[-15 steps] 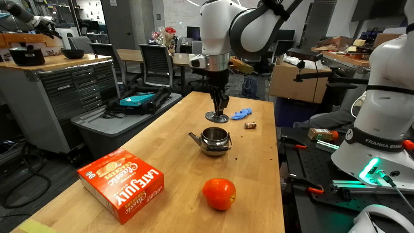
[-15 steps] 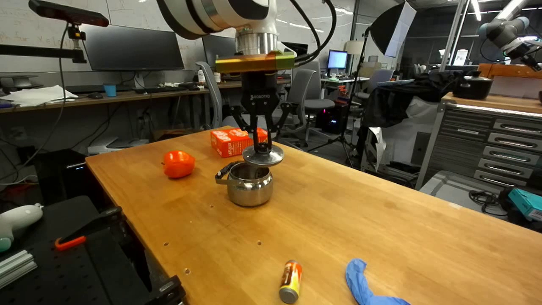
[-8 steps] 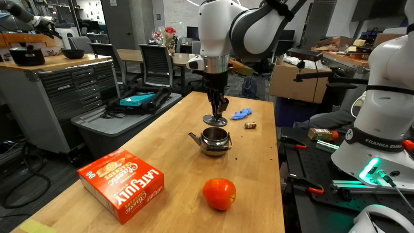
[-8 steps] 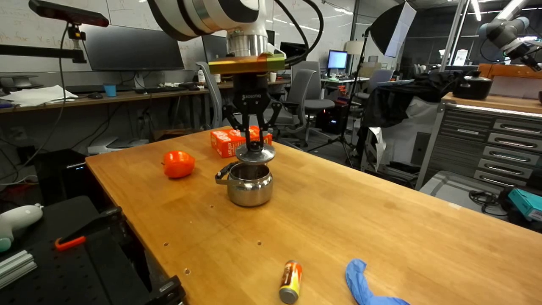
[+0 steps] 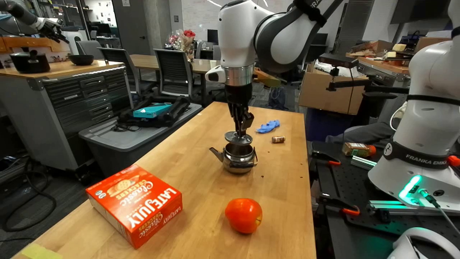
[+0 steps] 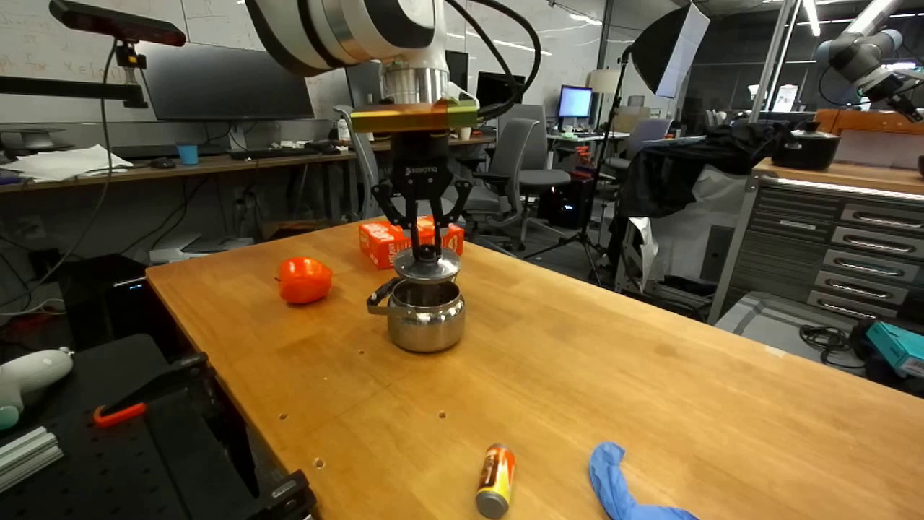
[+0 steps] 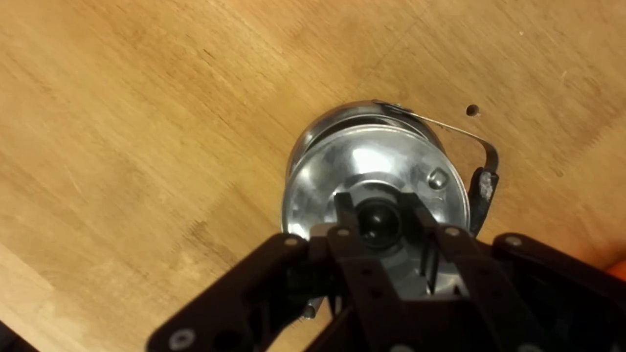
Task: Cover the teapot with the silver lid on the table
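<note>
Silver lid [image 6: 427, 272], pinched by its knob [image 7: 376, 227], just above the teapot [image 6: 426, 329].
The hand [image 7: 376, 203] pinches the dark knob from above, presumably so that the lid's rim is left free to seat. The teapot stands upright on the surface [image 6: 599, 361], right under the hand (its dark inside shows beneath the lid in both exterior views, so not yet covered). The handle [image 7: 481, 198] is folded to the side, which should let a lid come straight down. Past the lid, the wrist view shows a crescent of pot, so a slight sideways nudge may be needed. The cracker box [image 5: 134, 201] lies well apart from the hand.
</note>
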`<act>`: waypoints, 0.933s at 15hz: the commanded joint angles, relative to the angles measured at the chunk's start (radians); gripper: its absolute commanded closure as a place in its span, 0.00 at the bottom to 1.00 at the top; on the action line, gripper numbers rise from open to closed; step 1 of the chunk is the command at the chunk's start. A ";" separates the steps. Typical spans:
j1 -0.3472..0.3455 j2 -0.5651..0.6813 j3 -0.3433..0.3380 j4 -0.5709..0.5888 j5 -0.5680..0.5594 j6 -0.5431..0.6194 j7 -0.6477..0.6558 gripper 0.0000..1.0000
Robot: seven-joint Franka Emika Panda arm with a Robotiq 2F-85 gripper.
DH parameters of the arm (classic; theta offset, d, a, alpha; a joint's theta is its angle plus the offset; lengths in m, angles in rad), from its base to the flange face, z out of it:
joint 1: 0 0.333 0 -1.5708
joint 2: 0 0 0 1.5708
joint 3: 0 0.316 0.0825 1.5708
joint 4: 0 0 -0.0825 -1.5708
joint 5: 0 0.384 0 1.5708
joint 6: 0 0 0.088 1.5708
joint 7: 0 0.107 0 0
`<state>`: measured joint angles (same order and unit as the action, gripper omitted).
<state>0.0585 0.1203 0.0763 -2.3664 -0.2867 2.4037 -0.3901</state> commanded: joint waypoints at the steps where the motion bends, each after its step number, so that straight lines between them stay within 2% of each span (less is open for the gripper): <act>1: 0.007 0.030 0.002 0.036 -0.014 -0.007 0.023 0.93; 14: 0.024 0.136 -0.003 0.116 -0.042 -0.034 0.083 0.93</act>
<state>0.0701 0.2325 0.0763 -2.2881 -0.3011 2.4005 -0.3387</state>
